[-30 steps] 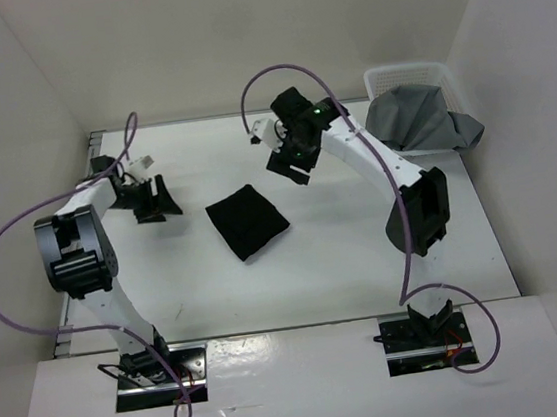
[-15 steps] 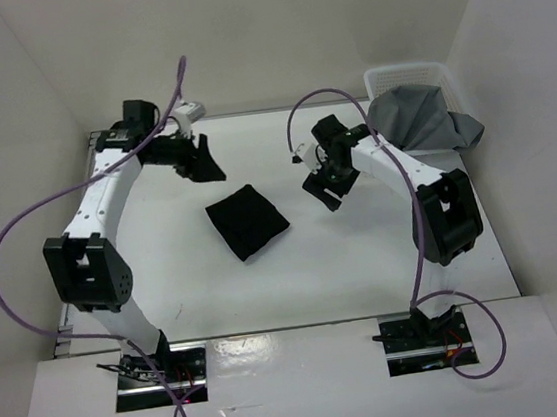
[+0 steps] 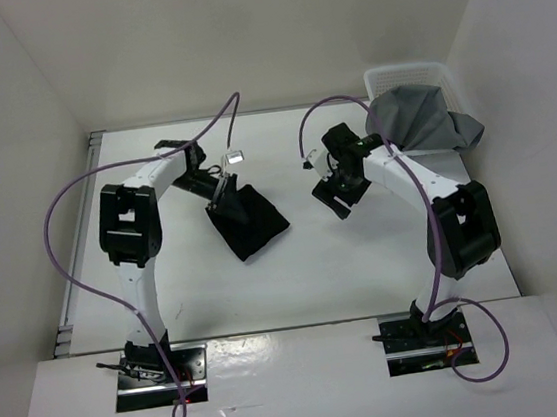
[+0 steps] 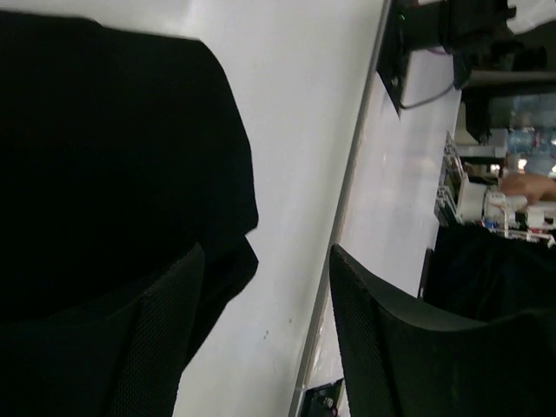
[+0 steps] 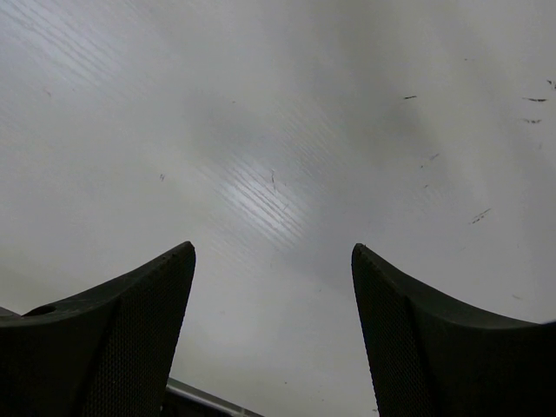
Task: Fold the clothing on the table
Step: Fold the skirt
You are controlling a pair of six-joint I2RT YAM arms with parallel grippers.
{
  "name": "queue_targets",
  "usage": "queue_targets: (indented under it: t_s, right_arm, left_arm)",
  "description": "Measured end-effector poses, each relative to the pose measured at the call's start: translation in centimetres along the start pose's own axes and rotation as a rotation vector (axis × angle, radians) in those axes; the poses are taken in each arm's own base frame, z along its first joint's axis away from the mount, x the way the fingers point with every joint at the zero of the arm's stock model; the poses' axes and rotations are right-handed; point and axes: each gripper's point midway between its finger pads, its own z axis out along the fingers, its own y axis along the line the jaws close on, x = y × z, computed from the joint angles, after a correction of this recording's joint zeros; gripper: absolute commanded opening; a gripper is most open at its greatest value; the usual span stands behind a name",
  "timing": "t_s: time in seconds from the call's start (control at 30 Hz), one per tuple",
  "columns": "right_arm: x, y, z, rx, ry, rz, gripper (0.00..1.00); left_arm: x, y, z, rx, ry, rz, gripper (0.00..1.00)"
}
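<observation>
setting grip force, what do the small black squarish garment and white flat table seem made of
Small black squarish garment: soft fabric, matte; rounded limp edges, no shine. White flat table: hard smooth board, possibly laminate; soft glare and fine scratches show.

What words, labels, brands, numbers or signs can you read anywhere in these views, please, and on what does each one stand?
No text can be read in any view.
The black clothing, the white table, the mesh basket and the grey cloth bear no visible marks.
The clutter beyond the table's edge in the left wrist view is too blurred to tell whether it carries any text.
</observation>
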Motion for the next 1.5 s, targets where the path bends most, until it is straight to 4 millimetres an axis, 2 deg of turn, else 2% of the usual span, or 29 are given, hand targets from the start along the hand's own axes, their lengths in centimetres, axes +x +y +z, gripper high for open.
queue_targets:
  t_s: [0.1,0.23,0.33,0.47,0.53,0.77,0.93,1.0,1.1,1.23,1.3,1.4,1.43,1.5]
  right_arm:
    - [0.2,0.0,0.1,0.002,0.005,0.005,0.77]
    - [0.1,0.0,0.1,0.002,0.005,0.009,0.77]
    - [0.1,0.1,0.2,-0.001,0.008,0.012,0.77]
    - [0.0,0.2,0.9,-0.017,0.017,0.015,0.77]
    - [0.0,0.3,1.2,-0.025,0.025,0.016,0.77]
    - [0.0,0.4,1.6,-0.036,0.031,0.017,0.77]
    - [-0.1,0.3,1.6,-0.034,0.028,0.016,0.77]
    - [-0.1,0.3,1.6,-0.034,0.027,0.016,0.77]
    - [-0.1,0.4,1.6,-0.04,0.027,0.013,0.77]
    - [-0.3,0.5,1.1,-0.04,0.006,0.016,0.8]
    - [-0.5,-0.1,0.3,-0.026,-0.022,0.041,0.81]
    - [-0.4,-2.8,-1.5,0.028,-0.102,0.149,0.84]
    - [-0.3,-4.1,-2.3,0.057,-0.138,0.204,0.86]
    - [1.0,-8.0,-4.3,0.128,-0.231,0.362,0.93]
  left_arm:
    - [1.8,0.0,0.1,0.037,0.009,-0.036,0.65]
    - [5.3,0.9,0.3,0.08,0.024,-0.122,0.63]
    - [8.0,1.8,0.4,0.11,0.03,-0.199,0.63]
    - [10.5,3.8,0.4,0.14,0.027,-0.297,0.6]
    - [10.9,4.2,0.3,0.167,0.01,-0.369,0.6]
    - [10.8,4.8,-0.7,0.16,-0.016,-0.381,0.6]
    - [11.4,3.9,-1.3,0.117,0.006,-0.339,0.59]
    - [10.8,2.8,-2.4,0.061,0.011,-0.266,0.59]
    - [8.3,-0.1,-5.2,-0.061,-0.02,-0.093,0.59]
    - [4.5,-5.0,-9.9,-0.265,-0.119,0.135,0.59]
    - [3.7,-6.2,-12.1,-0.373,-0.185,0.184,0.61]
    - [4.4,-5.5,-15.8,-0.577,-0.307,0.119,0.63]
    - [5.1,-4.5,-17.4,-0.664,-0.359,0.072,0.68]
    - [7.0,-2.8,-20.1,-0.812,-0.444,-0.045,0.73]
